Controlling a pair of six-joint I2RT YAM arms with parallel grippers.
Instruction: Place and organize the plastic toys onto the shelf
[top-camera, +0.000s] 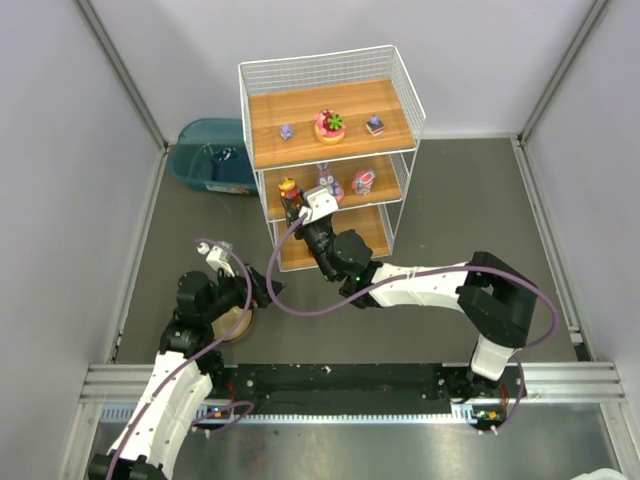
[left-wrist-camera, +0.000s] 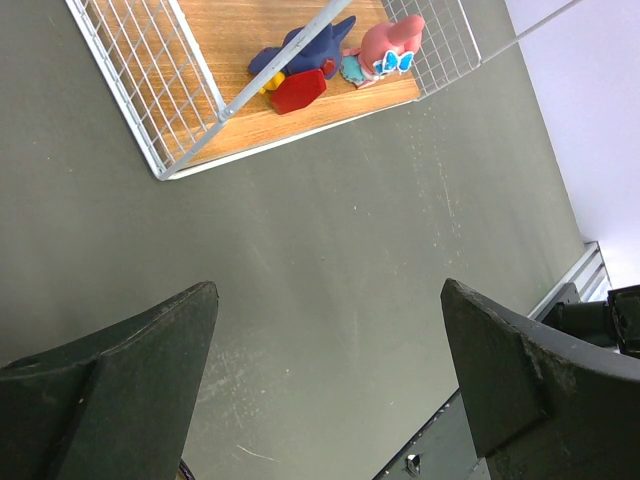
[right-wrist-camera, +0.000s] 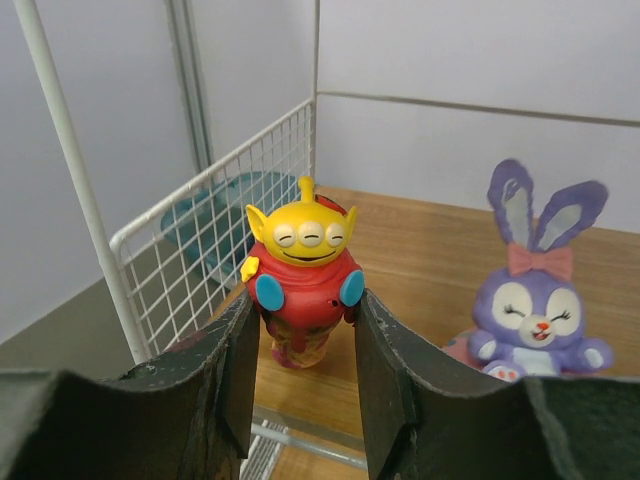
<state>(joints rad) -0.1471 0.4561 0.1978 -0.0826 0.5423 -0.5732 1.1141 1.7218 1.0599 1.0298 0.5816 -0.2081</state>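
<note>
From above, the stepped shelf of white wire mesh and smooth orange-brown wooden boards (top-camera: 300, 110) carries a pink flower-topped disc (top-camera: 330, 125) on its top board, and the right gripper (top-camera: 300, 208) reaches the left end of its middle board. In the left wrist view, the left gripper (left-wrist-camera: 330, 380) has its dull black, wedge-shaped fingers (left-wrist-camera: 120, 370) spread wide over the matte grey tabletop (left-wrist-camera: 330, 230) near the shelf's corner. In the right wrist view, the right gripper pinches a glossy yellow-headed, red-bodied alien figurine (right-wrist-camera: 303, 285) on that middle board, left of a purple-eared bunny (right-wrist-camera: 540, 320).
</note>
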